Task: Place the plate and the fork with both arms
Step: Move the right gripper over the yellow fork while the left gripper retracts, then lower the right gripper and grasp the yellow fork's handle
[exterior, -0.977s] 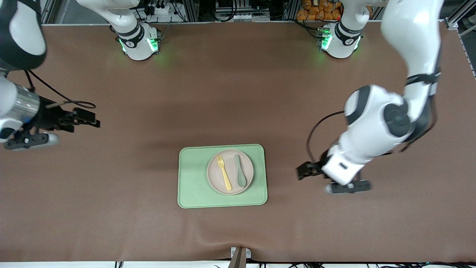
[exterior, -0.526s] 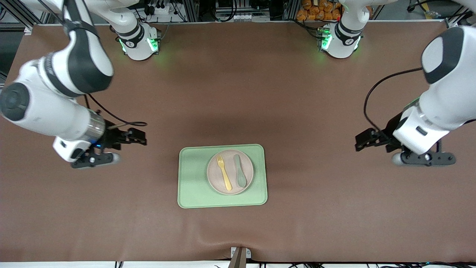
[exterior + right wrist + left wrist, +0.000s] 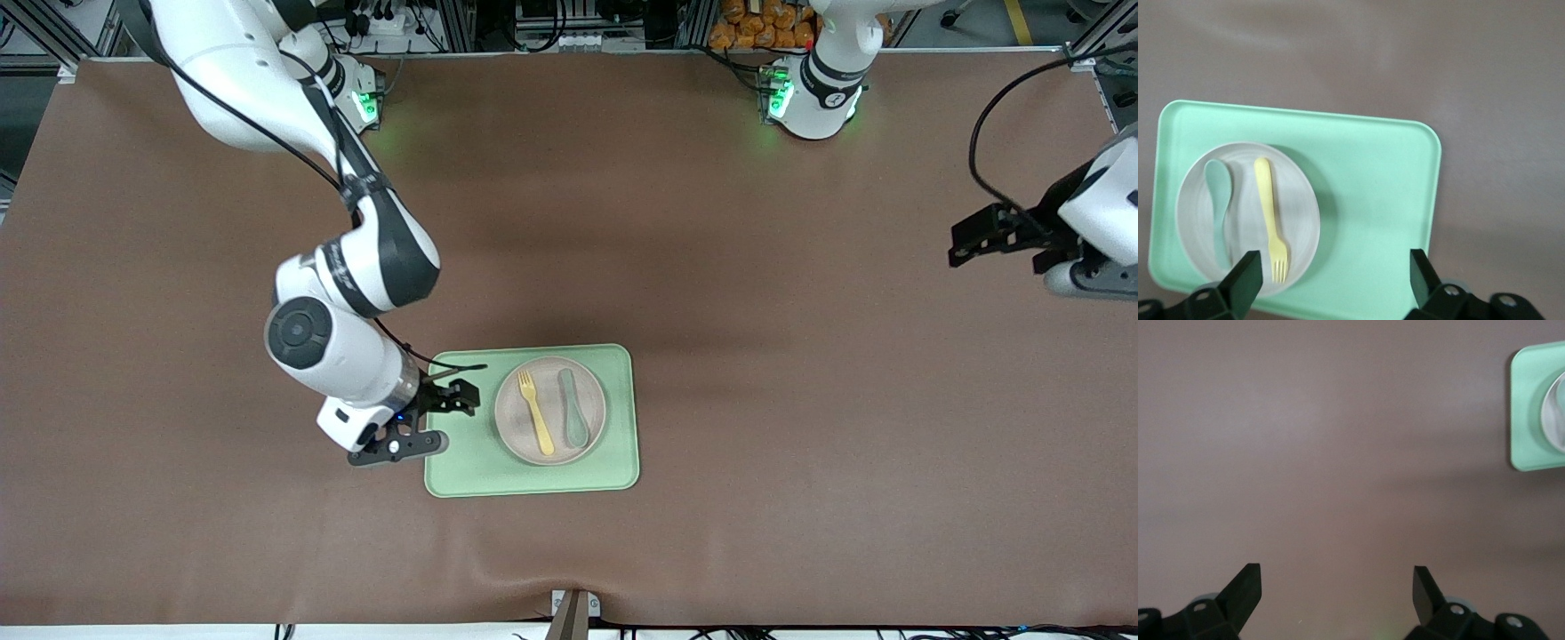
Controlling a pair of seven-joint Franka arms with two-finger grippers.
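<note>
The pale beige-pink plate lies on a light green tray near the middle of the table. On the plate, the yellow fork lies beside a grey-green spoon. My right gripper hangs open over the tray's end toward the right arm, holding nothing. The right wrist view shows the tray, plate, fork and spoon, with the right gripper over bare tray beside the plate. My left gripper is open over bare table at the left arm's end, also.
A brown mat covers the table. Both arm bases glow green at the back edge. A corner of the tray and the plate's rim show in the left wrist view. A small bracket sits at the front edge.
The right arm has swept in from its end of the table to the tray. The left arm has drawn away from the tray toward its own end.
</note>
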